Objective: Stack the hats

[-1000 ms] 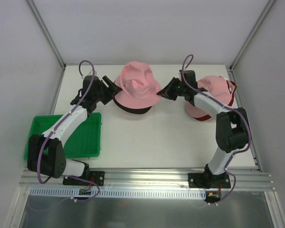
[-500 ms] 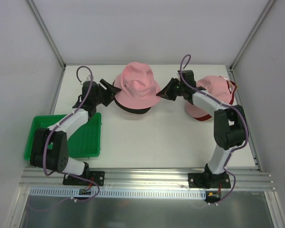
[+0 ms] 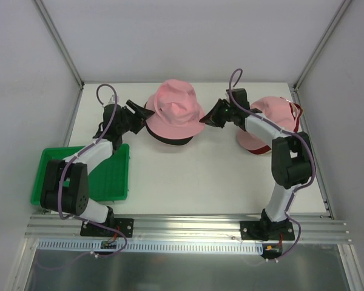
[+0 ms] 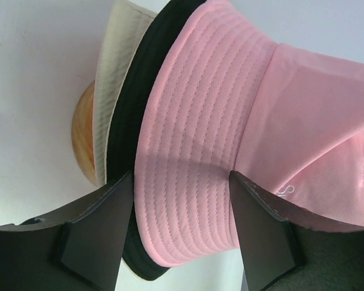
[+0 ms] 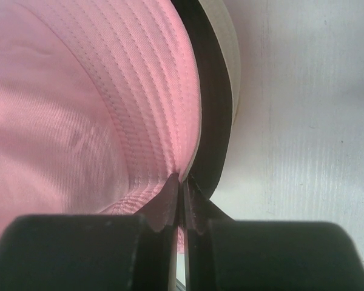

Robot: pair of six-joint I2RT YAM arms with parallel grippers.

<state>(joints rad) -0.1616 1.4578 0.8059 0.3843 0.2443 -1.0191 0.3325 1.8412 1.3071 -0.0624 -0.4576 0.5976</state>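
Observation:
A pink bucket hat (image 3: 175, 114) sits on top of a black bucket hat (image 3: 167, 138) and a beige one (image 4: 112, 79), all on a wooden stand (image 4: 85, 136) at the back middle. My left gripper (image 3: 135, 110) is open at the stack's left side, with the pink brim (image 4: 182, 182) between its fingers. My right gripper (image 3: 209, 119) is shut on the pink brim's right edge (image 5: 170, 115). A pink cap (image 3: 273, 118) lies over a red cap (image 3: 264, 150) at the back right.
A green tray (image 3: 106, 176) lies at the front left, under my left arm. The table's back edge and the enclosure walls are close behind the hats.
My left gripper has moved down and in toward the hat stack's left brim. The pink hat's crown looks the same. The right gripper has barely moved.

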